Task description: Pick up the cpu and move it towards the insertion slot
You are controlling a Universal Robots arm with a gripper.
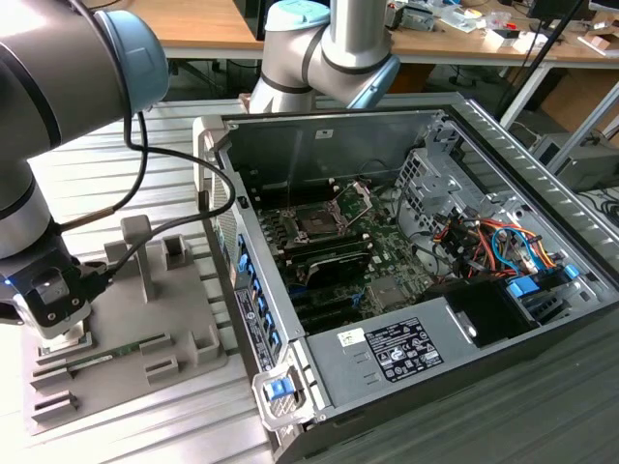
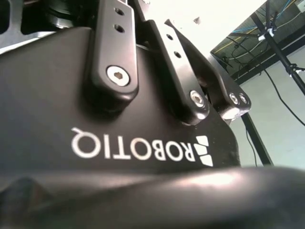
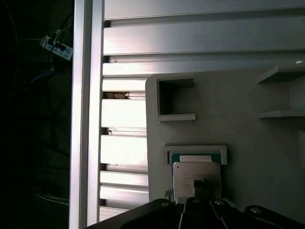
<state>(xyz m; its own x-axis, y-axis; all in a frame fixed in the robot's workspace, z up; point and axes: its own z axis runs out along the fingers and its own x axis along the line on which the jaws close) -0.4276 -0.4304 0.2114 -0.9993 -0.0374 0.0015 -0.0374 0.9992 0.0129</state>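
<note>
The cpu (image 3: 196, 177) sits in grey tray (image 3: 252, 129) beneath the tool (image 1: 62, 332)

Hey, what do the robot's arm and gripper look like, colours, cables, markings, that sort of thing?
The arm has thick silver-grey tubes with pale blue caps at the joints, and black cables loop along it. The gripper is mostly black; in the second wrist view its glossy black body carries white lettering and bolted link bars.
</note>
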